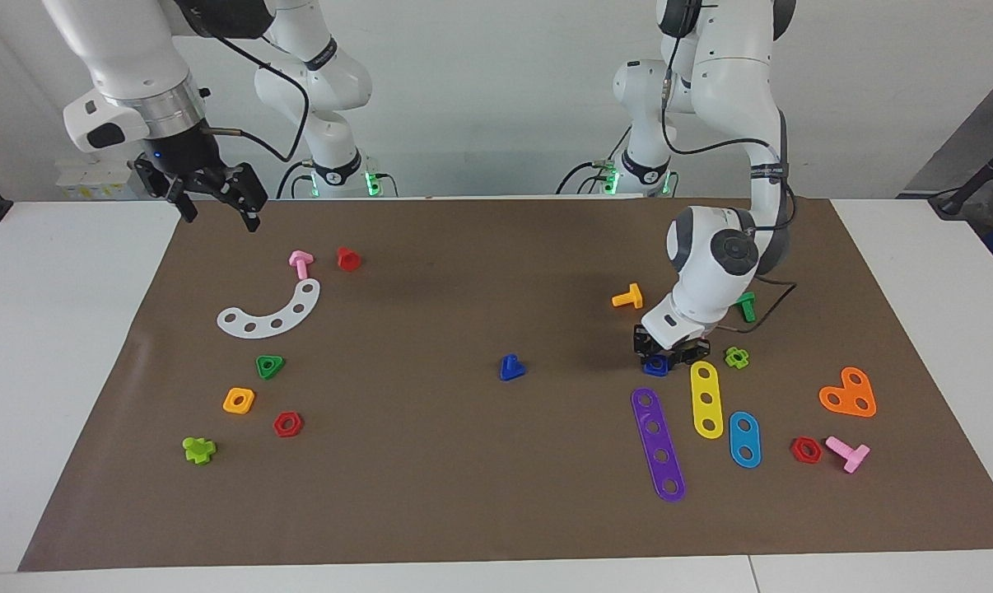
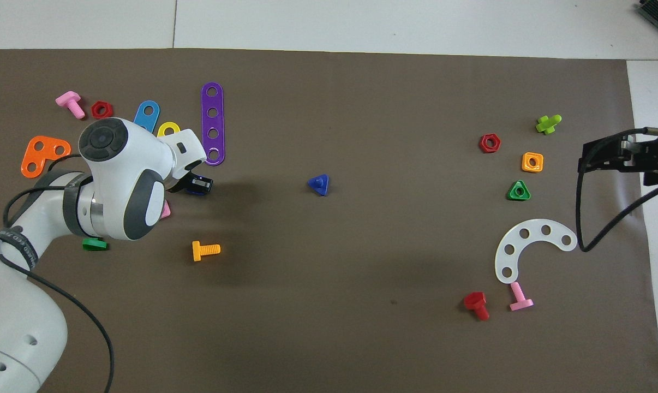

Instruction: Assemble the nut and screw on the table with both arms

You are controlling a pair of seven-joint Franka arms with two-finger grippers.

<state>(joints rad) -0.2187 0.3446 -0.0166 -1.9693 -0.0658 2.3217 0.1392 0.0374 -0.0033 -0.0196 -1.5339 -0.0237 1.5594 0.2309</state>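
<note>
The dark blue nut (image 1: 655, 365) lies on the brown mat (image 1: 463, 494) toward the left arm's end, next to the purple strip. My left gripper (image 1: 663, 356) is down at the mat with its fingers closing around the nut; in the overhead view only a bit of the nut (image 2: 191, 191) shows under the hand. The dark blue screw (image 1: 510, 367) lies alone mid-mat, head down, and it also shows in the overhead view (image 2: 319, 184). My right gripper (image 1: 221, 219) is open and empty, raised over the mat's corner at the right arm's end.
Purple (image 1: 658, 445), yellow (image 1: 706, 399) and blue (image 1: 744, 439) strips lie just farther from the robots than the left gripper, with an orange bolt (image 1: 628, 296) beside it. A white curved strip (image 1: 270, 311), green triangular nut (image 1: 270, 366) and orange square nut (image 1: 239, 400) lie at the right arm's end.
</note>
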